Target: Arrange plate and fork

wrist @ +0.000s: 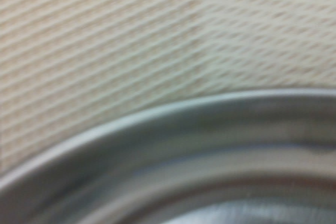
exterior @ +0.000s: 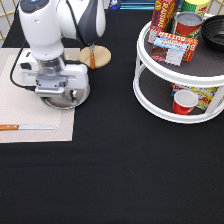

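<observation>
Shiny silver plate [exterior: 65, 100], round with a raised rim, sitting on the beige woven placemat [exterior: 20, 80] near its edge toward the exterior view's right. Up close, rim curving over the mat's weave [wrist: 97, 60]. Gripper [exterior: 61, 95] right down on the plate, mostly covering it; can't tell if pinching or spread. One fork [exterior: 92, 55], orange-brown handle, lying across one tan wooden disc [exterior: 100, 57]. One knife [exterior: 27, 127] on the mat's near side. One white two-tier rack [exterior: 180, 75], one red cup [exterior: 184, 102] below.
</observation>
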